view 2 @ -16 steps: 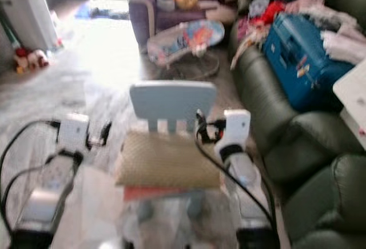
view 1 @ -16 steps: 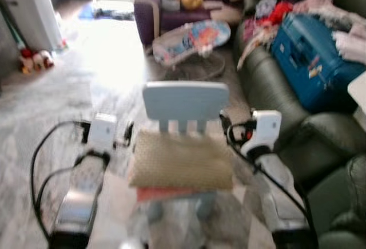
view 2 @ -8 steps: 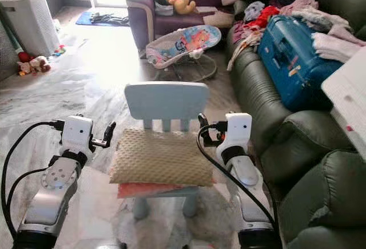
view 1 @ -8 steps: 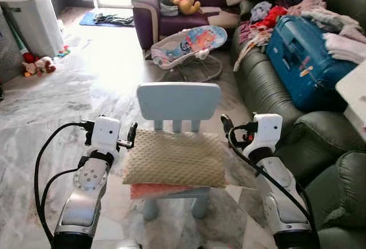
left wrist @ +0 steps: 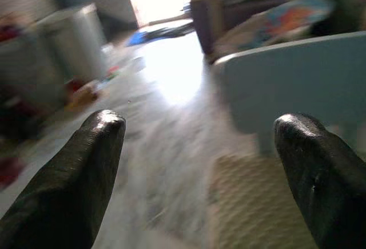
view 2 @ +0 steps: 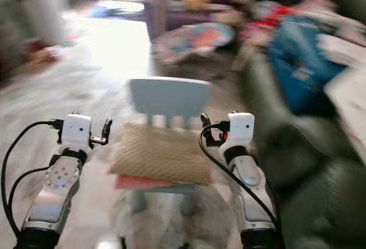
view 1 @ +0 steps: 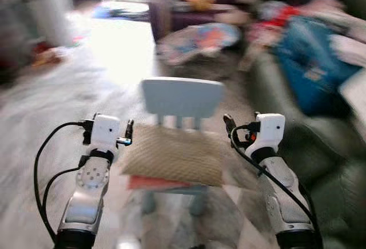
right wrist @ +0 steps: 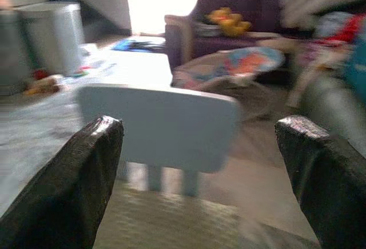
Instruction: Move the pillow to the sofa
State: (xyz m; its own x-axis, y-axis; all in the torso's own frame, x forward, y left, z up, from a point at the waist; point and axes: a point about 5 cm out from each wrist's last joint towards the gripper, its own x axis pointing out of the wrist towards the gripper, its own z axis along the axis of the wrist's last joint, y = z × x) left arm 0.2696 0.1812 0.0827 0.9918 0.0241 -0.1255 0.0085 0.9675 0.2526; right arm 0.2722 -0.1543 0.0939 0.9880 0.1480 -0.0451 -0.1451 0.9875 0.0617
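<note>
A tan textured pillow (view 1: 174, 157) lies on the seat of a small pale-blue chair (view 1: 182, 97), over something orange-red. My left gripper (view 1: 128, 131) hangs open just off the pillow's left end; its black fingers (left wrist: 86, 169) frame the pillow's corner (left wrist: 257, 209). At the pillow's right end my right gripper (view 1: 227, 126) is open too, its fingers (right wrist: 80, 174) spread wide before the chair back (right wrist: 166, 126). Neither touches the pillow. The dark green sofa (view 1: 286, 94) runs along the right, blurred.
The sofa carries a blue suitcase (view 1: 311, 60) and heaps of clothes (view 1: 274, 14). A baby bouncer (view 1: 197, 40) and a purple armchair (view 1: 183, 3) stand beyond the chair. A white bin (view 1: 48, 6) is at the far left. Marble floor (view 1: 51, 100) lies open on the left.
The whole picture has blurred and shifted slightly, so the camera is moving. Both grippers stay open at the pillow's two ends; the pillow has not moved on the chair.
</note>
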